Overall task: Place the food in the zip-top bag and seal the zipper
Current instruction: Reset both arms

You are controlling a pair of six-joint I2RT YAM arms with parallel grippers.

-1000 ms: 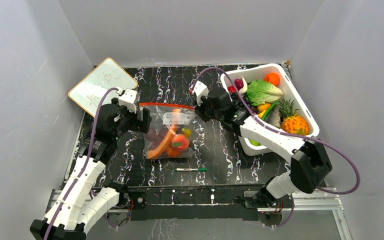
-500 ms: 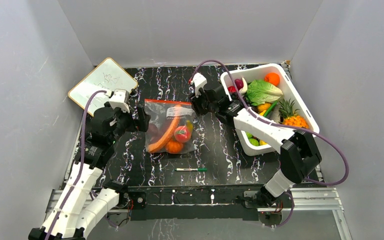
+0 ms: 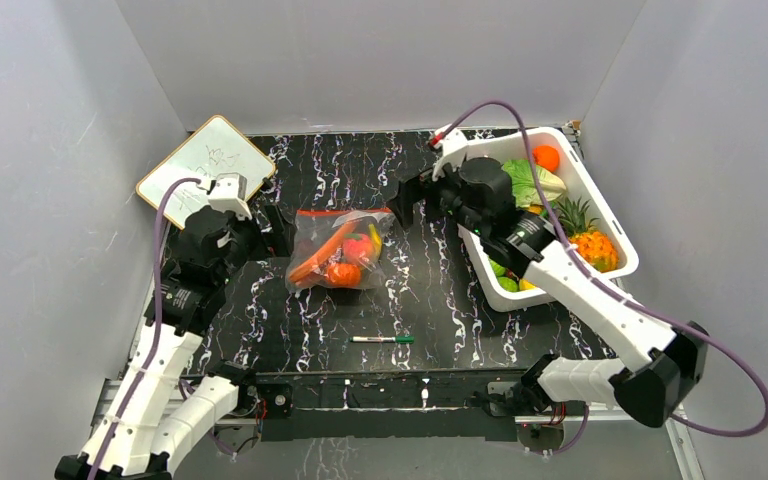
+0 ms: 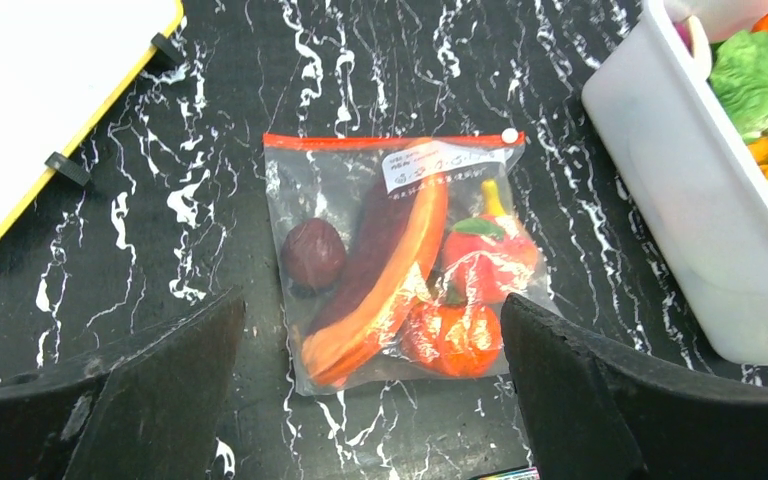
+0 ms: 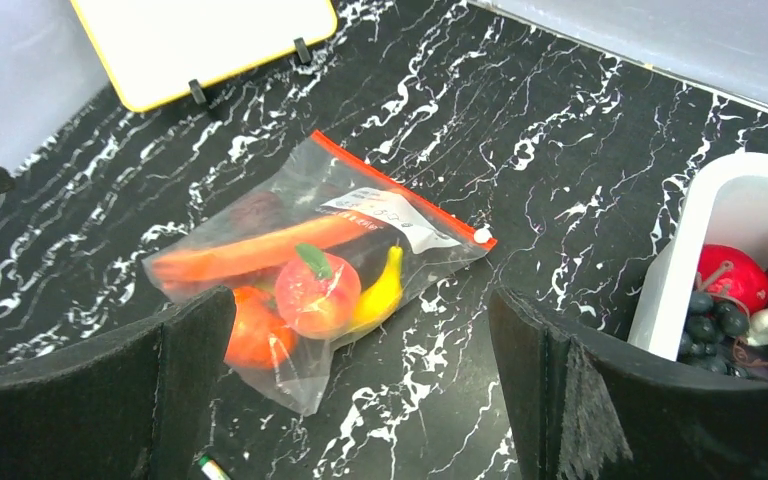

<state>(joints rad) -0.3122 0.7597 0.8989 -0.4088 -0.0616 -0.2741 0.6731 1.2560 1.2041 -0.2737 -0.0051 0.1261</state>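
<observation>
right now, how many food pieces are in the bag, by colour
orange: 2, the long carrot and a round fruit
red: 1, fruit with a green leaf
yellow: 1, curved piece
dark maroon: 1, round piece
total: 5 clear in the zip-top bag; a dark strip along the carrot may be a sixth

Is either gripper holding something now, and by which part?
Nothing is held. The left gripper and right gripper are both open; the zip-top bag lies free on the table.
</observation>
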